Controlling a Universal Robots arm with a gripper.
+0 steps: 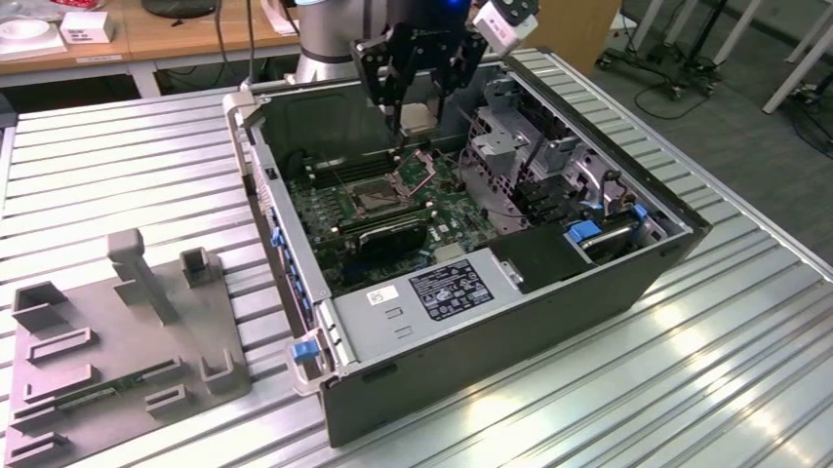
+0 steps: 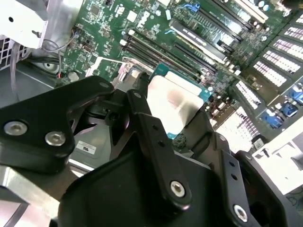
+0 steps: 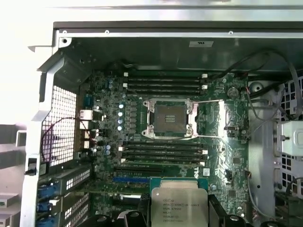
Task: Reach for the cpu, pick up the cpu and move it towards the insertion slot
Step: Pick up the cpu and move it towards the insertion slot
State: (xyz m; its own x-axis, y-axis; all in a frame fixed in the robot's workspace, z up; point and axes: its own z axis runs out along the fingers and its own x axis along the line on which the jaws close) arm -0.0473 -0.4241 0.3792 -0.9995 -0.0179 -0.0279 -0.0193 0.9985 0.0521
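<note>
1. The gripper (image 1: 419, 105) is hanging over the open computer case (image 1: 625, 283) in the exterior view, its two black fingers (image 2: 151, 137) clamping the cpu (image 1: 418, 118) from opposite edges.
2. One cpu is showing: in both wrist views it is sitting between the fingers as a flat square chip (image 3: 179, 206), its silvery lid facing the first wrist camera and its green rim peeking out around the lid. Being square, it is presenting no long axis; its flat face is lying roughly parallel to the motherboard (image 3: 227, 142) below, and it is being held clear of the board, touching nothing but the fingers.
3. One insertion slot (image 3: 171, 117) is lying open on the board, a square socket with a dark centre and a shiny metal frame; the cpu is hovering near it but apart from it, beyond a bank of long black memory slots (image 3: 163, 153).
4. Two banks of memory slots are flanking the socket, one on each side.
5. On the exterior view's left, a grey fixture plate (image 1: 124, 341) is resting on the ribbed metal table (image 1: 651, 390), beside the case.
</note>
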